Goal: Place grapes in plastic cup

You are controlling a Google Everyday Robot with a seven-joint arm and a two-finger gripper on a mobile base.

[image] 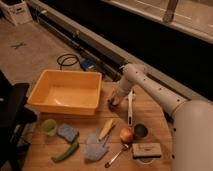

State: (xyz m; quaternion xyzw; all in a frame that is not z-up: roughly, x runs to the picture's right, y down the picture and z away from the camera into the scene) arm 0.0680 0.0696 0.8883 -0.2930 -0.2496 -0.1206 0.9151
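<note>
My gripper (114, 102) reaches down to the wooden table (155, 117), just off the right front corner of the yellow tub. A small dark lump at its tip looks like the grapes (110, 106); whether it is held does not show. The translucent light-green plastic cup (49, 126) stands upright near the table's left front, in front of the tub and well left of the gripper.
The big yellow tub (65, 92) fills the table's back left. A blue sponge (67, 132), green vegetable (65, 151), banana (106, 129), blue cloth (95, 146), spoon (116, 155), orange-red apple (126, 134), metal cup (141, 131), white utensil (130, 106) and a scrubber (146, 149) lie in front.
</note>
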